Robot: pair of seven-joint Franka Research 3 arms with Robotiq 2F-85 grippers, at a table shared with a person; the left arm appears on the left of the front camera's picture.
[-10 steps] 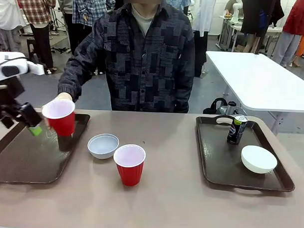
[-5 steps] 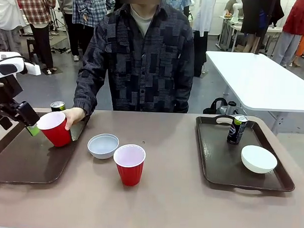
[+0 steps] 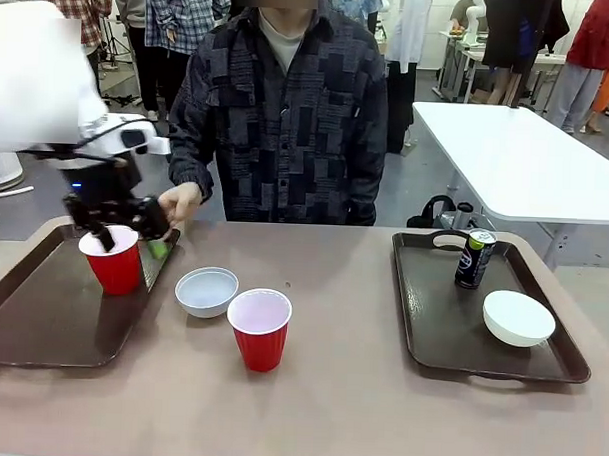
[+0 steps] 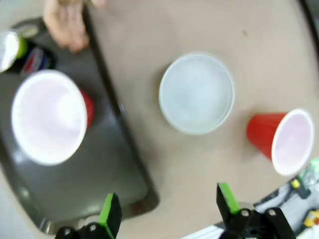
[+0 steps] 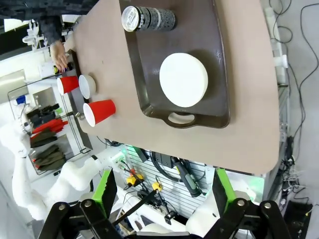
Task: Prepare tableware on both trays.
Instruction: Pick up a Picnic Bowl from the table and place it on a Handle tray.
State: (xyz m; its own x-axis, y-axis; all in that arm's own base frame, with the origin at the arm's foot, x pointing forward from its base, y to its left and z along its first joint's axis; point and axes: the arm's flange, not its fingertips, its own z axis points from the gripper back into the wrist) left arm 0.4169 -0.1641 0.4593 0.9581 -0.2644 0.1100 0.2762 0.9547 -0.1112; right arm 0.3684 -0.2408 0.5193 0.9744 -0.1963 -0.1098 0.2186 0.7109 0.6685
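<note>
Your left gripper, spread open, has swung over the cup on the left-frame tray. The bowl and second cup still need placing.

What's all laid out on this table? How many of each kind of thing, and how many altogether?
Red cups: 2
White bowls: 2
Black soda cans: 2
Brown trays: 2
Total: 8
</note>
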